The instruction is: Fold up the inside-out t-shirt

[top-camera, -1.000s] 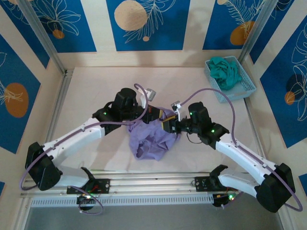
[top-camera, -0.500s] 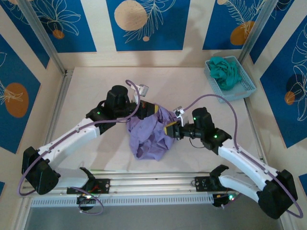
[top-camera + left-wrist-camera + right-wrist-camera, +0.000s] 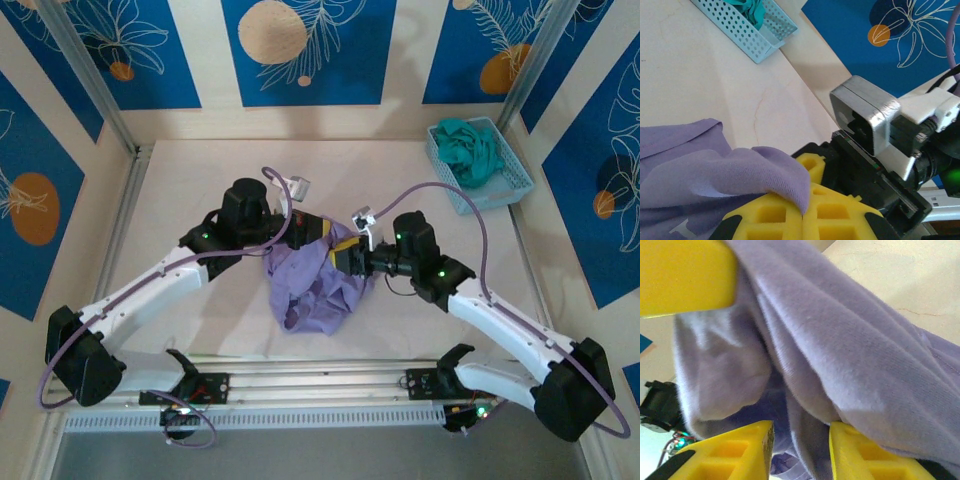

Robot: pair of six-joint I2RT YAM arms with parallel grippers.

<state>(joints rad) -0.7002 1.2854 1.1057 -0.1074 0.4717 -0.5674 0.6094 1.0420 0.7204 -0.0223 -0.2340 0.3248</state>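
Blue basket sits at far right of the table, w/ a teal-green cloth bunched up inside. The purple t-shirt is in the mid of the table, a bit to the near side. It's all scrunched in a soft lump w/ lots of folds, and its far edge is up at the two grippers. L gripper has its jaws shut tight on a fold of the shirt. R gripper has jaws part way open, w/ shirt cloth in the gap & draped over one finger.
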